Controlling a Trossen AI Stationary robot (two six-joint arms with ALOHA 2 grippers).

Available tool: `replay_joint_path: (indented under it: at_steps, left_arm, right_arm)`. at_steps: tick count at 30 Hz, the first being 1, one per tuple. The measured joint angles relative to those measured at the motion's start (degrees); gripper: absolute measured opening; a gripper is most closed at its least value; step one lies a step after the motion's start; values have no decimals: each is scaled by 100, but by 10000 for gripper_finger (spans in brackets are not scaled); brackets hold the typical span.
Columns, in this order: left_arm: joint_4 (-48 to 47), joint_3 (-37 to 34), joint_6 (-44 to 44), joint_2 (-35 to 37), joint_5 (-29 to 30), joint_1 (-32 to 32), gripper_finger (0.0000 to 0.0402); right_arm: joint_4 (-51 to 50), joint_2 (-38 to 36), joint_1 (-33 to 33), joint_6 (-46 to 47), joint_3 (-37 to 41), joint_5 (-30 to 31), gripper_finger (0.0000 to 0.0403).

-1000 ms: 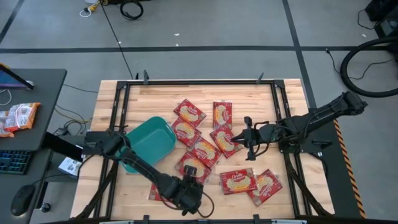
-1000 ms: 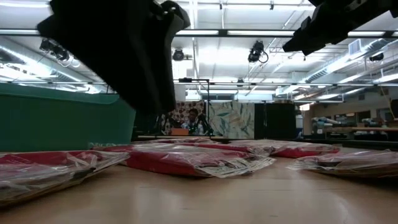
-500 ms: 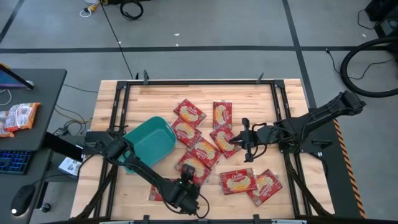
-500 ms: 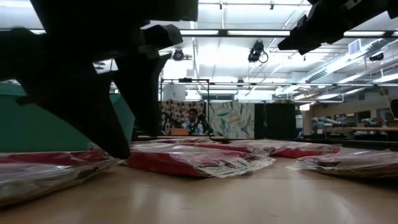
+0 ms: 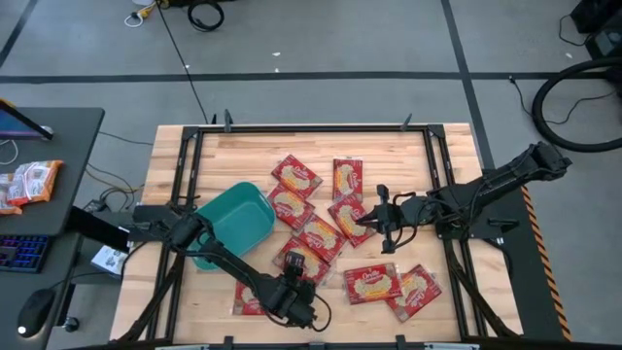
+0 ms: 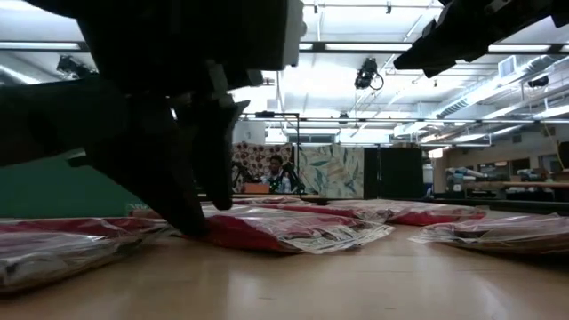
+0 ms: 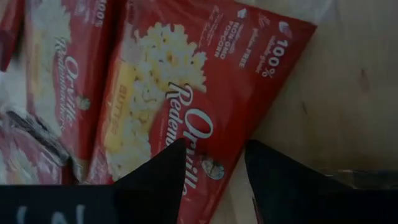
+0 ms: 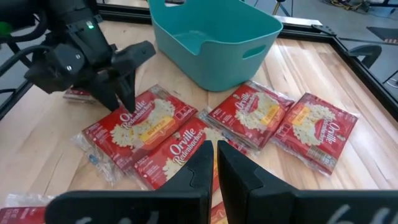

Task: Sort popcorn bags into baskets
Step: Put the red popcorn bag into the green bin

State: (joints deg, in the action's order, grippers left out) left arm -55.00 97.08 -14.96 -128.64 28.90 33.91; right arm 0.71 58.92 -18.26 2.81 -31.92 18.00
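Several red popcorn packets lie flat on the wooden table around the teal basket (image 5: 222,209), which stands at mid-left (image 8: 217,65). My left gripper (image 5: 293,284) is open and low at the near end of one packet (image 5: 303,259), close to the table's near edge. In the left wrist view (image 7: 214,165) one finger stands over the packet's face (image 7: 186,93) and the other by its edge. My right gripper (image 5: 369,220) is shut and hovers above the packets in the middle (image 8: 216,155), touching nothing. My left gripper comes from above, pointing down, with its fingertips (image 8: 127,106) at the near end of the packet (image 8: 140,121). Whether they touch the packet I cannot tell. The packet lies flat on the table.
Two more packets (image 5: 374,284) (image 5: 413,292) lie near the right near corner, another (image 5: 248,297) left of my left gripper. A black metal frame (image 5: 311,127) borders the table. A person (image 6: 277,169) sits far back in the room.
My left gripper has come down from above the table to the packet at the near edge, shifting slightly toward the far edge. My right gripper has moved a little toward the table's left. No packet has moved.
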Motion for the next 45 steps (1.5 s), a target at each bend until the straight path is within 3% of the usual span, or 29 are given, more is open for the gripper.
replay_joint_path:
  at_steps: [8, 16, 23, 30, 35, 40, 45]
  left_arm:
    - [-6, 13, 277, -122, -2, 2, 126]
    - [-98, 92, 44, -183, -49, 38, 13]
    - [-921, 801, -740, 91, -801, -37, 4]
    - [-2135, 2244, -1739, 479, -1443, -293, 2]
    - [-3516, 3118, -2962, 696, -1797, -428, 1]
    - [-3506, 3051, -3765, 1115, -1964, -445, 1]
    - [-3496, 2177, -4493, 1498, -1882, -315, 1]
  right_arm:
    - [9, 0, 0, 2, 0, -109, 27]
    - [5, -2, 0, 0, 0, -140, 27]
    - [-24, -4, 0, -297, 0, -134, 27]
    - [24, -4, 0, -389, 12, -138, 27]
    - [76, -4, 0, -453, 92, -133, 27]
    - [110, -7, 0, -447, 185, -92, 27]
    - [42, -9, -3, -453, 196, -94, 27]
